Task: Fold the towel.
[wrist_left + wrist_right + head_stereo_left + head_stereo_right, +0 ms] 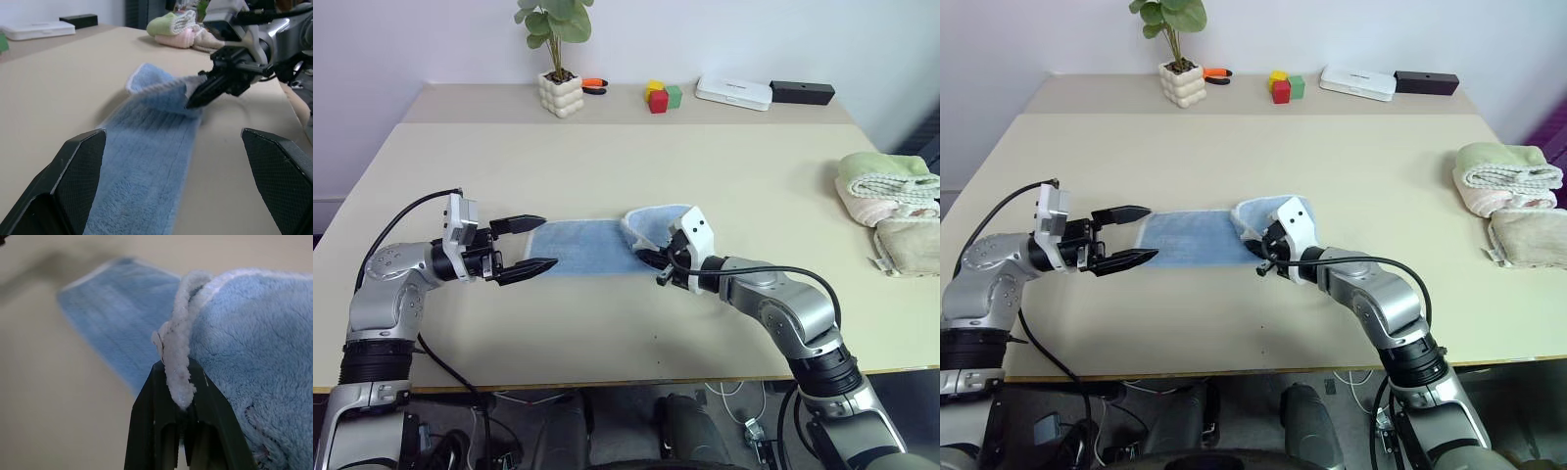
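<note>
The light blue terry-cloth towel with its pale cream stitched border point(582, 247) lies as a narrow strip near the middle of the beige table point(626, 166). The right gripper point(658, 262) has its two black fingers pinched together on the towel's right end, lifting it into a curl over the strip. The left gripper point(534, 245) hovers at the towel's left end, its fingers spread wide apart and holding nothing.

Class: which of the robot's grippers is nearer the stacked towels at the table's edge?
Right. The right gripper sits mid-table, toward the stacked towels; the left gripper is farther away.
</note>
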Robot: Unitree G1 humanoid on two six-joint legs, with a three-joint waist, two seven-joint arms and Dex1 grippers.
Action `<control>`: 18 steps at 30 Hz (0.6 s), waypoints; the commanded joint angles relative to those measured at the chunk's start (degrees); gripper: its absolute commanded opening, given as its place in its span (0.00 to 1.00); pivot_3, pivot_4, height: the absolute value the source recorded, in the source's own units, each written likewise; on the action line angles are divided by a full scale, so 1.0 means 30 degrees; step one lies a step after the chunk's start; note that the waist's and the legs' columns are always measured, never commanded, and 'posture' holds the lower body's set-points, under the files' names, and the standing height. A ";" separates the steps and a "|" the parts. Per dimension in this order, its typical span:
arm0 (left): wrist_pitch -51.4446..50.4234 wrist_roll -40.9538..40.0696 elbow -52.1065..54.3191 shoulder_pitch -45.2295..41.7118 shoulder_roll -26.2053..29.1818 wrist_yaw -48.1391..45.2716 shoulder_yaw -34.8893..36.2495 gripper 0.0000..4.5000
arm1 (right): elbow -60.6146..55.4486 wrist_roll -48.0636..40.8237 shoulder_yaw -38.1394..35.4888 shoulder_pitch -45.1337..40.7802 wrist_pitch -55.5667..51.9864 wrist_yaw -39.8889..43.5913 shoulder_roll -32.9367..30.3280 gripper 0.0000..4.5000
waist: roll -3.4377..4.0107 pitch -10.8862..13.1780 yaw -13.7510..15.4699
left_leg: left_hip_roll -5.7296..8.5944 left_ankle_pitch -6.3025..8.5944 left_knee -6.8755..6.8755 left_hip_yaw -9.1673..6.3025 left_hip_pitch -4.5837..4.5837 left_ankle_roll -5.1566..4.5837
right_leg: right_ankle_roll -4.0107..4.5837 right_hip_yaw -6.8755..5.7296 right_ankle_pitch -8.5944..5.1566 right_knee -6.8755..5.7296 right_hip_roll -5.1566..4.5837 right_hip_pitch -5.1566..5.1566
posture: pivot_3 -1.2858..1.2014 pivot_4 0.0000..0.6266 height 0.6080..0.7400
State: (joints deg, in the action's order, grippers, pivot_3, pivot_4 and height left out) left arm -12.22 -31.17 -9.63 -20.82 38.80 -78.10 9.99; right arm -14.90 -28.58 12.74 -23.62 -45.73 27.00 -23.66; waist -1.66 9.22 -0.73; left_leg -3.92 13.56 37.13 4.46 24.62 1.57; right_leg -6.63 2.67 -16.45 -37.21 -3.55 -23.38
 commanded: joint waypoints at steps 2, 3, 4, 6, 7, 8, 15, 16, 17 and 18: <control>-0.0117 -0.0470 0.0935 0.0259 0.0211 0.0241 0.0458 1.00 | 0.0494 0.1210 0.0107 -0.0283 0.0494 -0.0318 0.0443 0.02 | -0.0001 0.0000 -0.0019 | 0.0000 0.0000 -0.0002 0.0003 0.0000 0.0000 | -0.0001 0.0001 0.0000 0.0002 0.0000 -0.0001 | 0.52 0.24 0.96; -0.0111 -0.0472 0.0965 0.0290 0.0223 0.0276 0.0439 1.00 | 0.0806 0.1380 -0.0072 -0.0350 0.0617 -0.0539 0.0712 0.02 | 0.0000 0.0000 -0.0022 | 0.0000 0.0000 -0.0002 0.0001 0.0001 0.0000 | -0.0001 0.0000 0.0000 0.0001 0.0001 -0.0002 | 0.52 0.24 0.96; -0.0109 -0.0487 0.0987 0.0314 0.0236 0.0306 0.0424 1.00 | 0.0988 0.1502 -0.0218 -0.0385 0.0701 -0.0634 0.0916 0.02 | 0.0000 0.0000 -0.0024 | 0.0000 0.0000 -0.0002 0.0002 0.0000 0.0000 | -0.0001 0.0000 0.0000 -0.0001 0.0002 -0.0004 | 0.52 0.24 0.96; -0.0087 -0.0485 0.0988 0.0325 0.0246 0.0354 0.0388 1.00 | 0.1137 0.1651 -0.0364 -0.0464 0.0732 -0.0654 0.1226 0.02 | 0.0000 0.0000 -0.0017 | 0.0000 0.0000 -0.0002 0.0003 0.0001 0.0000 | -0.0002 0.0000 0.0001 -0.0001 0.0002 -0.0006 | 0.52 0.24 0.96; -0.0081 -0.0484 0.0999 0.0330 0.0249 0.0367 0.0375 1.00 | 0.1172 0.1702 -0.0425 -0.0498 0.0755 -0.0667 0.1409 0.02 | 0.0000 0.0000 -0.0018 | 0.0000 0.0000 -0.0002 0.0004 0.0001 0.0000 | -0.0003 0.0001 0.0002 0.0000 0.0002 -0.0007 | 0.52 0.24 0.96; -0.0059 -0.0458 0.0971 0.0297 0.0243 0.0384 0.0348 1.00 | 0.1214 0.1719 -0.0468 -0.0540 0.0676 -0.0683 0.1613 0.02 | 0.0000 0.0000 -0.0022 | 0.0000 0.0000 -0.0003 0.0006 0.0002 0.0000 | -0.0004 0.0001 0.0001 0.0000 0.0002 -0.0007 | 0.52 0.24 0.96; -0.0056 -0.0460 0.0867 0.0143 0.0254 0.0316 0.0286 1.00 | 0.0365 0.1301 -0.0147 -0.0160 0.0162 0.0826 0.1645 0.49 | 0.0000 0.0000 -0.0017 | 0.0000 0.0000 -0.0005 0.0005 0.0001 0.0000 | -0.0004 0.0000 0.0002 0.0001 0.0001 -0.0005 | 0.52 0.24 0.96; -0.0070 -0.0472 0.0861 0.0124 0.0248 0.0303 0.0278 1.00 | 0.0266 0.1266 -0.0218 -0.0181 0.0154 0.1001 0.1609 0.61 | 0.0000 0.0000 -0.0018 | 0.0000 0.0000 -0.0005 0.0004 0.0001 0.0000 | -0.0004 0.0000 0.0001 0.0000 0.0002 -0.0005 | 0.52 0.24 0.96; -0.0079 -0.0479 0.0856 0.0109 0.0242 0.0298 0.0274 1.00 | 0.0186 0.1243 -0.0259 -0.0192 0.0144 0.1137 0.1577 0.73 | 0.0000 0.0000 -0.0020 | 0.0000 0.0000 -0.0005 0.0004 0.0001 0.0000 | -0.0003 -0.0001 0.0001 0.0000 0.0003 -0.0005 | 0.52 0.24 0.96; -0.0054 -0.0453 0.0834 0.0086 0.0233 0.0296 0.0255 1.00 | 0.0097 0.1160 -0.0388 -0.0220 0.0152 0.1307 0.1521 0.84 | 0.0001 0.0000 -0.0019 | 0.0000 0.0000 -0.0006 0.0003 0.0001 0.0000 | -0.0004 0.0000 0.0001 0.0000 0.0003 -0.0005 | 0.52 0.24 0.96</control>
State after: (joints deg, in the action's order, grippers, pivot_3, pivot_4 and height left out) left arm -12.44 -31.79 -8.35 -19.89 38.80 -77.11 9.99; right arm -11.55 -23.91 12.83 -23.83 -45.66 29.92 -18.93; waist -1.66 9.22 -0.78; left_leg -3.92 13.56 37.12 4.47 24.62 1.57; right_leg -6.64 2.67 -16.45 -37.21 -3.55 -23.40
